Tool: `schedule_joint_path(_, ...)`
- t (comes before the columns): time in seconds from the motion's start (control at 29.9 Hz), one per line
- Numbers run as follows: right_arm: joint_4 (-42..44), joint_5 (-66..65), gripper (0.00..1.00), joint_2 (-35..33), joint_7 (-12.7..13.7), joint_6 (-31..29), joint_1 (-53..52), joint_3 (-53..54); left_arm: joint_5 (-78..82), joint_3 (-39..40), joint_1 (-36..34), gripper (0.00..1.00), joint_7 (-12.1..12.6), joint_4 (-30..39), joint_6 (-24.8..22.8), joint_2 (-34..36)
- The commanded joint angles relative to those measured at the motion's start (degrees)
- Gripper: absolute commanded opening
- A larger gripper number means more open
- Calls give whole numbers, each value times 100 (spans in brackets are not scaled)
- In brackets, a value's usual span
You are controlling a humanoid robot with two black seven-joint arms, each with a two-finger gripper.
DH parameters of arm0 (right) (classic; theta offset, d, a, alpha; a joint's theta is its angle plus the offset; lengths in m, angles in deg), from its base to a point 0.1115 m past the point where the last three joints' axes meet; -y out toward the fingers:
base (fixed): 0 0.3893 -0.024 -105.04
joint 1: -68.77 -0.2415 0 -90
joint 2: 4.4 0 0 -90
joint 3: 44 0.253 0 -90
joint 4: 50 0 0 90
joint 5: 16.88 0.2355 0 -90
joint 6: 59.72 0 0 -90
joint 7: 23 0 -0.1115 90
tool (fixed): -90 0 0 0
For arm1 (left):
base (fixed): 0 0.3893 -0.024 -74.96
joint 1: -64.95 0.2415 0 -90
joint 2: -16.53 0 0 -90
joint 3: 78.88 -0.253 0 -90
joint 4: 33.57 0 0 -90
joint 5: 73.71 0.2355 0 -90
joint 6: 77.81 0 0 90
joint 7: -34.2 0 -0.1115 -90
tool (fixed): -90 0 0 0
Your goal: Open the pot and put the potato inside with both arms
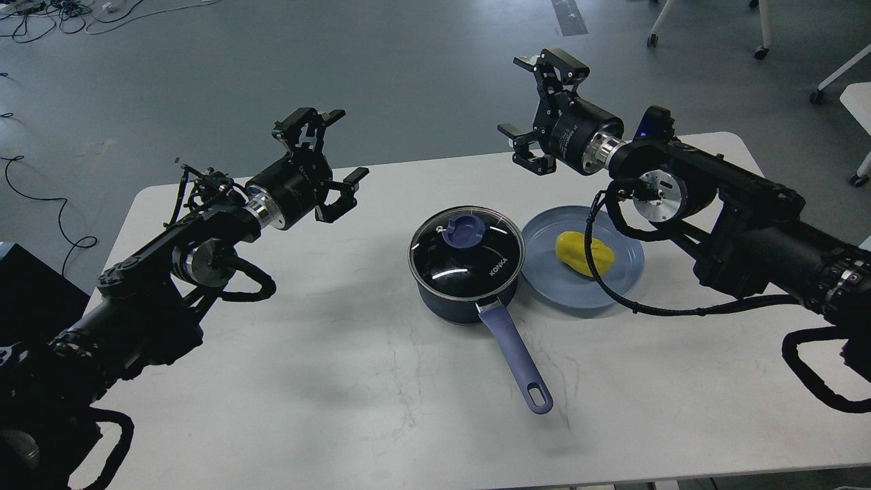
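Both sets of fingers are spread, empty: left gripper (338, 146) should probably pinch the lid knob (463, 229) at the pot's (449, 299) twelve o'clock.

White table (272, 408) w/ lidded pot (467, 272) mid, blue-grey plate (612, 289) touching its right, potato (584, 254) on plate.

A lab or office workspace: a white table (272, 381) stands on grey floor (408, 82), with loose cables (41, 197) trailing left and wheeled chair legs (708, 27) behind.
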Motion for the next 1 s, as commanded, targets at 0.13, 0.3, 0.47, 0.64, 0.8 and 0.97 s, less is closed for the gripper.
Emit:
schedule_joint_path(0.13,1,-16,100,-23,0,170,-39,-50,39,-6,-11,98,2,7,0,-251)
schedule_joint_path(0.3,-8,-16,100,-23,0,223,-39,-41,21,3,-46,98,2,15,0,-251)
schedule_joint_path(0.47,-8,-16,100,-15,-9,223,-39,-41,-6,3,-55,98,19,7,0,-233)
schedule_joint_path(0.64,-8,-16,100,-15,-9,214,-39,-41,-23,3,-55,98,28,15,0,-242)
schedule_joint_path(0.8,-8,-25,100,-15,-18,214,-39,-41,-23,3,-63,98,37,15,0,-225)
schedule_joint_path(0.97,-8,-25,100,12,-26,214,-39,-41,-23,38,-63,98,19,16,0,-190)
